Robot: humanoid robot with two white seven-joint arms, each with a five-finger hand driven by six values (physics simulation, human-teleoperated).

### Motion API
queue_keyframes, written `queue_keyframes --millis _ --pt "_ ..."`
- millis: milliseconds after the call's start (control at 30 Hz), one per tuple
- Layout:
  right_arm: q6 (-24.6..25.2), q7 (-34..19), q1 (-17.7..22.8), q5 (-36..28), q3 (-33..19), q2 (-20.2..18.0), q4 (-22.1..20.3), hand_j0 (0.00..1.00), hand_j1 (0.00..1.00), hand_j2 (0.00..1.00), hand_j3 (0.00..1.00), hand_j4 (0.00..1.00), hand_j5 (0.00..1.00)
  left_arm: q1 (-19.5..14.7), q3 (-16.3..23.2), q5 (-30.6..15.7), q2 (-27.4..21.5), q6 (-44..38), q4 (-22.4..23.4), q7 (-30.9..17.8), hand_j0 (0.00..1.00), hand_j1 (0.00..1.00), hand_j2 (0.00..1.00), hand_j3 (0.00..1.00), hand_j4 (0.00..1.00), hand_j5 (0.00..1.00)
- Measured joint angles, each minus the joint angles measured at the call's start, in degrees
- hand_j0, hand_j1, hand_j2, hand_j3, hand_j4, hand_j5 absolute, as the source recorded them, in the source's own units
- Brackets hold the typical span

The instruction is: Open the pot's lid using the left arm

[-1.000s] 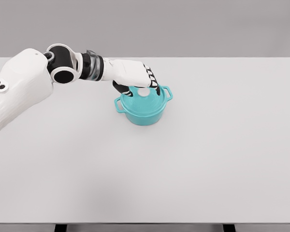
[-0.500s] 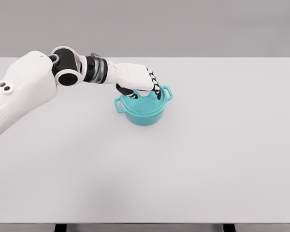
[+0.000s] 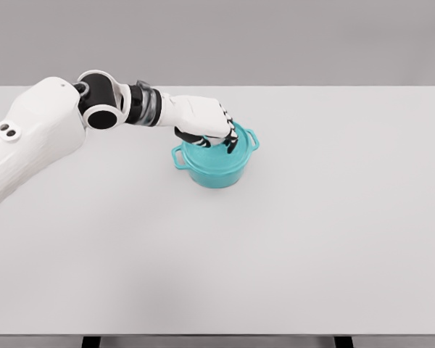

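- One arm is seen, the left, entering from frame left; the right is out of view.
- Since approx. 1 s ago the left hand (image 3: 210,125) has been lowered onto the lid (image 3: 219,151) of the teal pot (image 3: 216,159), which sits upper centre of frame on the white table (image 3: 290,239).
- The white knob, exposed earlier, is now covered by the fingers (image 3: 229,138).
- Fingers are curled narrow around the knob area; a grip appears made, tho contact is hidden.
- Lid is still seated; lift is judged next.

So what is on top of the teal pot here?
The lid sits on the teal pot, with the left hand down on it, fingers curled at its centre. The knob and the pot's inside are hidden.
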State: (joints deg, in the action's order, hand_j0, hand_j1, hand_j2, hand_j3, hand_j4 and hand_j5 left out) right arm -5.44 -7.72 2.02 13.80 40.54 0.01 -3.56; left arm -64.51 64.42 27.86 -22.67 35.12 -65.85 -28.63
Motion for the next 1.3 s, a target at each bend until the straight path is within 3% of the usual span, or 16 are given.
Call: queue_keyframes --millis 333,733,800,867,933,1000,1200,1300 --pt "0.0 0.0 0.0 0.0 0.0 0.0 0.0 1.00 1.00 1.00 1.00 1.00 1.00 -1.4 -0.5 -0.3 -2.2 0.0 -0.3 0.0 0.47 0.47 0.47 0.47 0.47 0.47" --pt "0.0 0.0 0.0 0.0 0.0 0.0 0.0 1.00 1.00 1.00 1.00 1.00 1.00 -1.1 -0.9 0.4 -15.7 0.0 -0.9 0.2 0.48 0.48 0.48 0.48 0.48 0.48" --pt "0.0 0.0 0.0 0.0 0.0 0.0 0.0 1.00 1.00 1.00 1.00 1.00 1.00 -0.7 -0.8 1.0 -16.8 0.0 -0.8 0.2 0.51 0.51 0.51 0.51 0.51 0.51" --pt "0.0 0.0 -0.1 0.0 0.0 0.0 0.0 1.00 1.00 1.00 1.00 1.00 1.00 -0.4 -0.7 1.2 -17.4 0.0 -0.7 0.2 0.64 0.64 0.64 0.64 0.64 0.64" --pt "0.0 0.0 0.0 0.0 0.0 0.0 0.0 1.00 1.00 1.00 1.00 1.00 1.00 -0.4 -0.8 1.2 -17.6 0.0 -0.6 0.2 0.90 0.90 0.90 0.90 0.90 0.90" --pt "0.0 0.0 0.0 0.0 0.0 0.0 0.0 1.00 1.00 1.00 1.00 1.00 1.00 -0.4 -0.8 1.1 -17.8 0.0 -0.6 0.2 0.98 0.98 0.98 0.98 0.98 0.98" --pt "0.0 0.0 0.0 0.0 0.0 0.0 0.0 1.00 1.00 1.00 1.00 1.00 1.00 -0.3 -0.9 0.1 -18.2 0.0 0.2 0.2 1.00 1.00 1.00 1.00 1.00 1.00" --pt "0.0 0.0 0.0 0.0 0.0 0.0 0.0 1.00 1.00 1.00 1.00 1.00 1.00 1.1 -1.0 -7.5 -20.4 0.0 7.2 0.3 1.00 1.00 1.00 1.00 1.00 1.00"
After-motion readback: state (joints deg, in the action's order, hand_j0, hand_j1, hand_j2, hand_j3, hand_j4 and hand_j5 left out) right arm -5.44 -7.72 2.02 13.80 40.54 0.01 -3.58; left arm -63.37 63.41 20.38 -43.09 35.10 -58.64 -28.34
